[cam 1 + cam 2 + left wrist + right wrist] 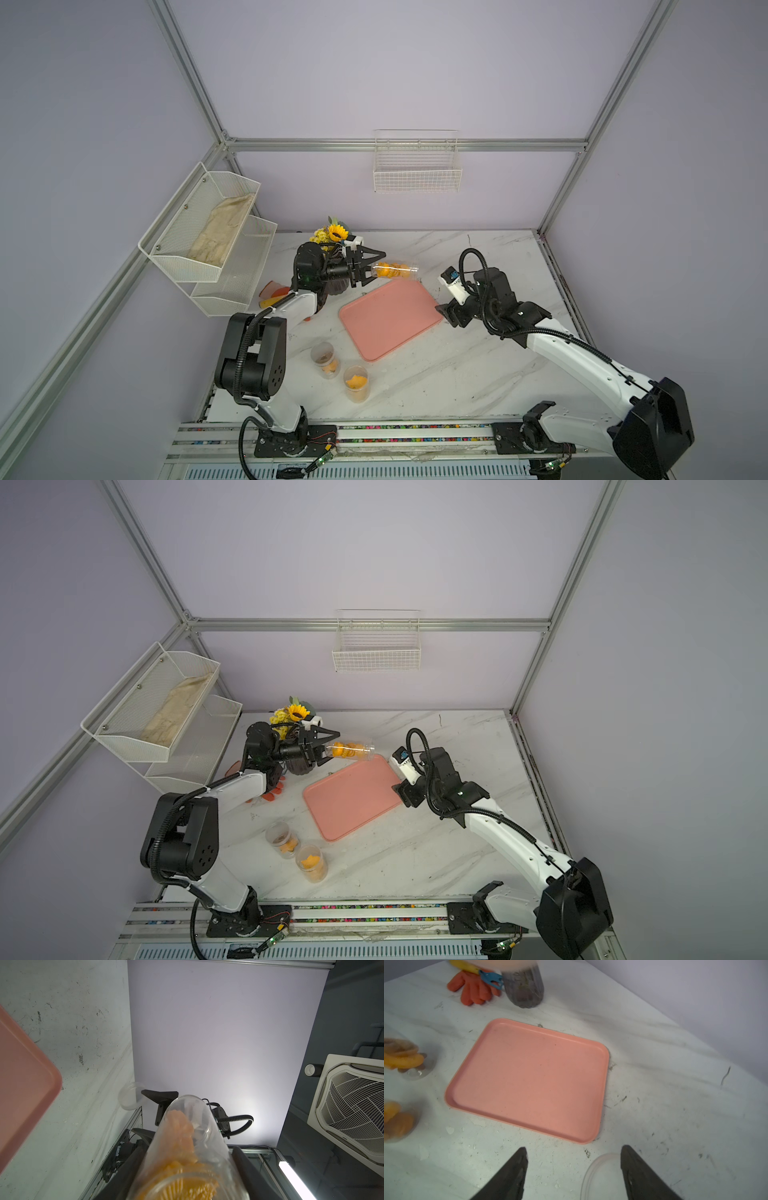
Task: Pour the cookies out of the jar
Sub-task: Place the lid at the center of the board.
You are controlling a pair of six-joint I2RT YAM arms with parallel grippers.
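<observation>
Left gripper (376,269) holds 1 jar (395,269) near 1 tray (390,320).

— What did you count?
— Three jars (394,269) (323,360) (356,383), one pink tray (390,320), one clear lid (602,1174), one orange glove (473,991), one sunflower bouquet (334,233).
— Anything more?
— Two claws (376,269) (574,1147), one wire basket (417,174), one two-tier rack (208,232).

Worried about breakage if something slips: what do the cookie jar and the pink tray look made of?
The jar: clear, glossy, thin-walled, probably plastic, though glass cannot be excluded; the cookies show through. The tray: matte pink, one moulded piece with rounded rim, likely plastic or melamine.
</observation>
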